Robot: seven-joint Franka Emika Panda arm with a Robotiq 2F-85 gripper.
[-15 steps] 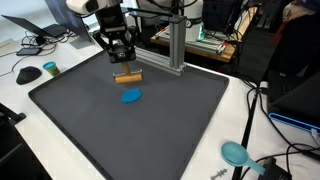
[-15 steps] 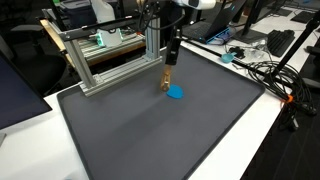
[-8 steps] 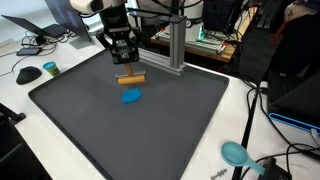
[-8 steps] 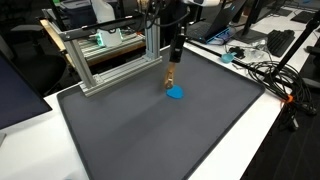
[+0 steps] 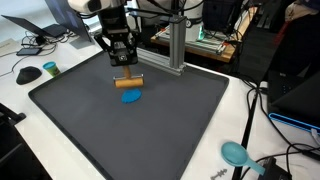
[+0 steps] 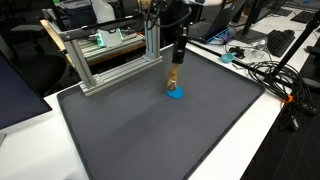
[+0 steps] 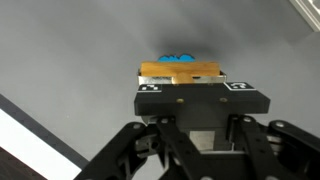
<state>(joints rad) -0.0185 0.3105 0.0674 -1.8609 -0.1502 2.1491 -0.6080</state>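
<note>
gripper (image 5: 125, 73) clamped on wooden roller (image 5: 128, 83) | above blue piece (image 5: 131, 97) | grey mat (image 5: 150, 130)

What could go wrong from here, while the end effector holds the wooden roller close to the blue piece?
1. The end effector seems to grip the wooden roller only at its tips, so the roller may slip or tilt.
2. The blue piece is small and lies on the mat close to the roller; a lower move could push it aside.
</note>
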